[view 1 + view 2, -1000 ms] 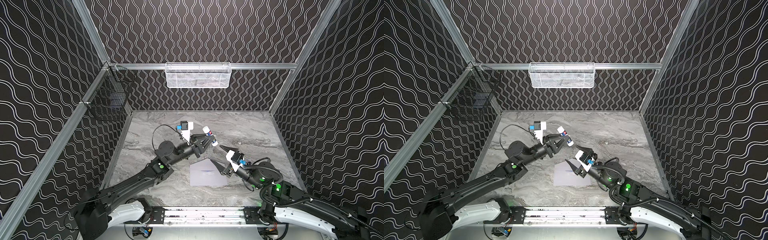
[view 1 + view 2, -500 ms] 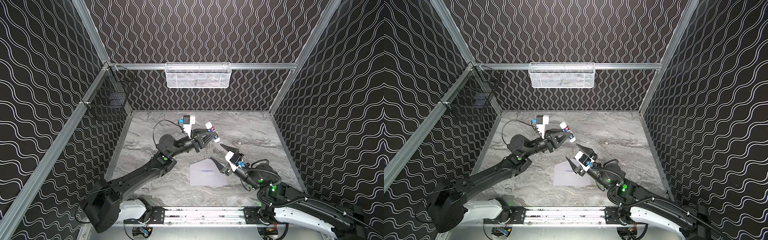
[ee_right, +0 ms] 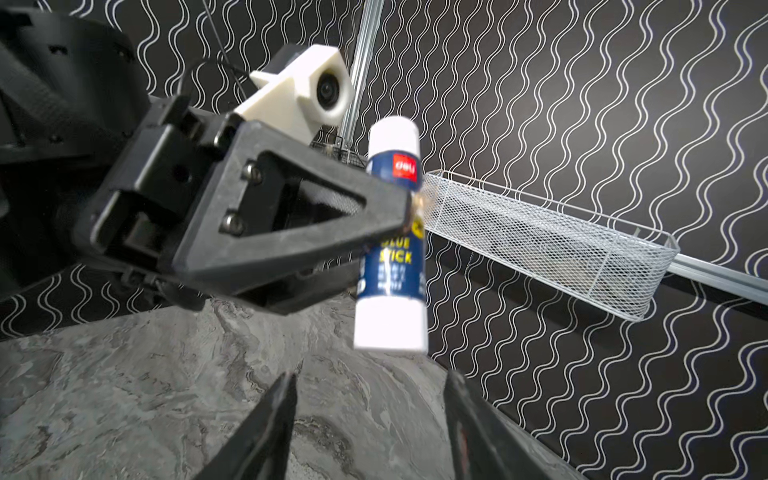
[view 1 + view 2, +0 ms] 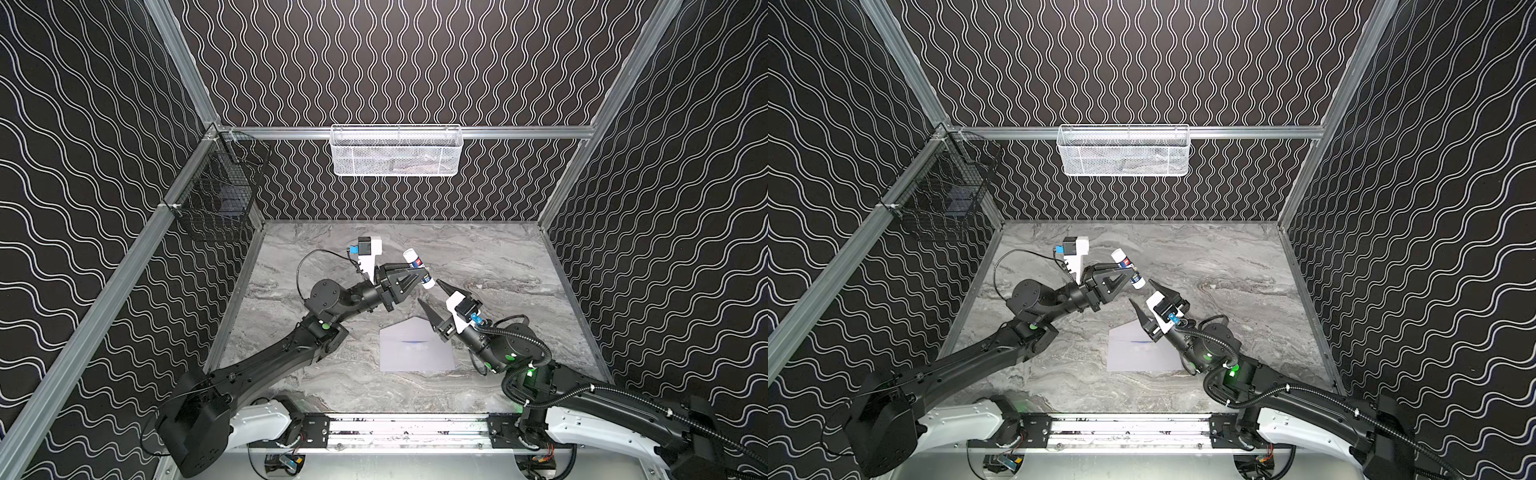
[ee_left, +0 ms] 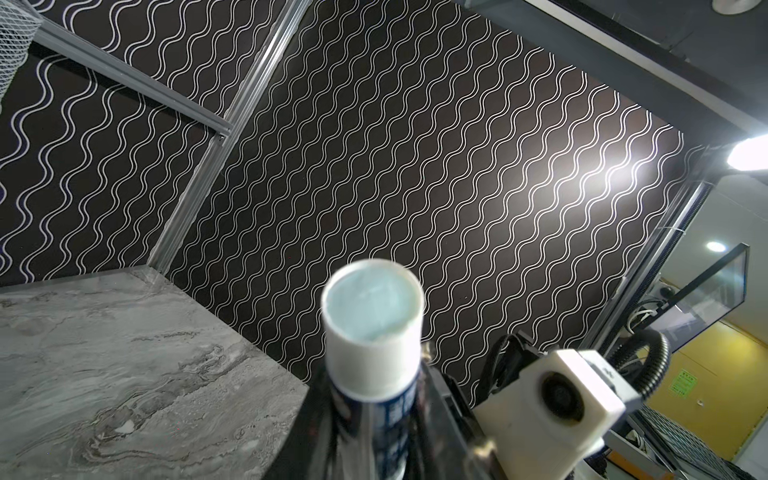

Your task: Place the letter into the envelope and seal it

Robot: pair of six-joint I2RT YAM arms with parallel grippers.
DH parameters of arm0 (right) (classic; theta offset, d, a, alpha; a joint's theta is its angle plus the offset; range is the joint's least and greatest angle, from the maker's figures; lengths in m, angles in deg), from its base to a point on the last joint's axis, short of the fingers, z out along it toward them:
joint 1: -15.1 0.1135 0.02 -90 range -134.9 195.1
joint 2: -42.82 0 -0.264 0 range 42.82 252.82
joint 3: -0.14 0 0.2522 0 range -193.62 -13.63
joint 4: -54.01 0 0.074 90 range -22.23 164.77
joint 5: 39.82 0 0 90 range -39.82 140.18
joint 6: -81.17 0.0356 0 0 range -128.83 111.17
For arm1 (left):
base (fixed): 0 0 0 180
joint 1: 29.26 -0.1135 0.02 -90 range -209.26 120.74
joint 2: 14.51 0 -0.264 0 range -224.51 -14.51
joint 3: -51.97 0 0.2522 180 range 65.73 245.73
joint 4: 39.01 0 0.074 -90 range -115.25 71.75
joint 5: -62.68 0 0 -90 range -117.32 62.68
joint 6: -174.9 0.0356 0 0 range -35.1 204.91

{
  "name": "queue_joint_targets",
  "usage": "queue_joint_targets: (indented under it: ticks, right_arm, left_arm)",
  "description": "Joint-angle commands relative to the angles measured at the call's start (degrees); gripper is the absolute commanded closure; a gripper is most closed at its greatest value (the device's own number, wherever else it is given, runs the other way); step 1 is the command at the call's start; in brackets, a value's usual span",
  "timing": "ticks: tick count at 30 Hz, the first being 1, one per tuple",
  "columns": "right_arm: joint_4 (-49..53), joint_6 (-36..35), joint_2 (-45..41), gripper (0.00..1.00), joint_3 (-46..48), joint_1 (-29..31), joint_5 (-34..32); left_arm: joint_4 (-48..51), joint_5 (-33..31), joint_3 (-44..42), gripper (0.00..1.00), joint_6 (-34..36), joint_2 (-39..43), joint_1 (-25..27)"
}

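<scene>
The pale grey-lavender envelope (image 4: 415,355) (image 4: 1140,359) lies flat near the table's front, its pointed flap facing the back wall. A thin blue streak shows at the flap's fold; the letter is otherwise hidden. My left gripper (image 4: 417,274) (image 4: 1126,274) hangs above the table, shut on a blue-and-white glue stick (image 4: 419,268) (image 3: 392,237). In the left wrist view the glue stick's (image 5: 374,328) open end shows pale blue glue. My right gripper (image 4: 431,292) (image 3: 371,376) is open and empty just below the stick's lower white end, above the envelope's far right corner.
A white mesh basket (image 4: 397,151) hangs on the back wall. On the left wall hangs a black wire basket (image 4: 220,203). The grey marble table (image 4: 498,266) is walled on three sides by dark patterned panels.
My left arm has held the glue stick in about the same place. My right gripper has risen toward the stick's lower end, and its jaws have narrowed.
</scene>
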Motion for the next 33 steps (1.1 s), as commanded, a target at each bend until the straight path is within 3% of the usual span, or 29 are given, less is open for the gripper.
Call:
queue_joint_targets:
  ticks: [1, 21, 27, 30, 33]
  right_arm:
    - [-2.5, -1.4, 0.9, 0.46, -1.7, 0.0, 0.5]
    - [1.5, -0.5, 1.3, 0.62, -4.7, 0.0, 2.0]
    - [7.6, 0.7, 1.4, 0.80, -7.3, 0.0, 4.8]
    - [13.6, 2.1, 0.5, 0.82, -9.6, 0.0, 9.8]
    - [20.8, 4.3, -1.5, 0.84, -12.4, -1.1, 22.7]
  left_arm:
    - [-1.1, -1.1, -0.2, 1.00, -0.3, 0.8, 0.3]
    - [0.4, -1.9, -1.3, 1.00, 0.6, 2.8, 1.6]
    - [1.1, -1.8, -1.2, 1.00, 0.9, 2.8, 1.7]
    - [1.6, -1.6, -1.3, 1.00, 1.1, 2.8, 1.7]
    - [2.3, -1.0, -1.5, 1.00, 1.7, 3.2, 1.6]
